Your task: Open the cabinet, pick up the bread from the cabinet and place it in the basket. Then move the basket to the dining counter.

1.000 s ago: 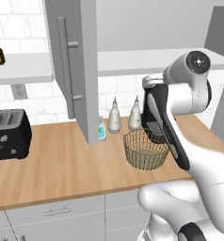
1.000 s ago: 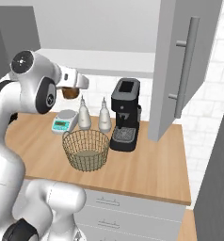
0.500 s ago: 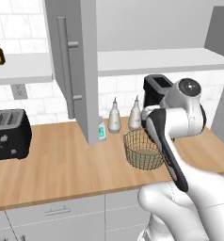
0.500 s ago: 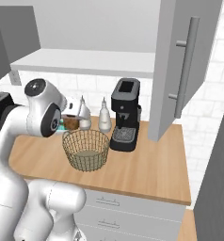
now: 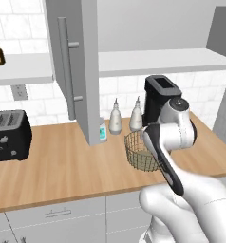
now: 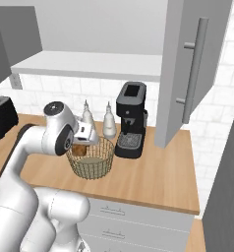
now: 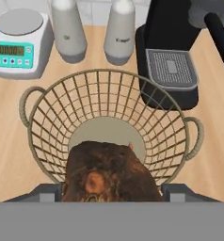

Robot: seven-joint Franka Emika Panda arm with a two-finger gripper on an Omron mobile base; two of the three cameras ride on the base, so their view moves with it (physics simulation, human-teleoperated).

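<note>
bread (image 7: 110, 172) gripped between the jaws, hanging just over the basket (image 7: 109, 127) on the counter (image 6: 153, 177). release while it's off-centre and it could clip the rim and tip the basket.

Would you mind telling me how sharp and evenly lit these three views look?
Left base view: flat, even light, basket crisp. Right base view: soft shadow under the cabinet, no glare. Hand view: bread looms large and slightly soft between the gripper fingertips.

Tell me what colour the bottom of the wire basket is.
Pale beige. The basket bottom shows best in the hand view, just beyond the dark-brown bread.
</note>
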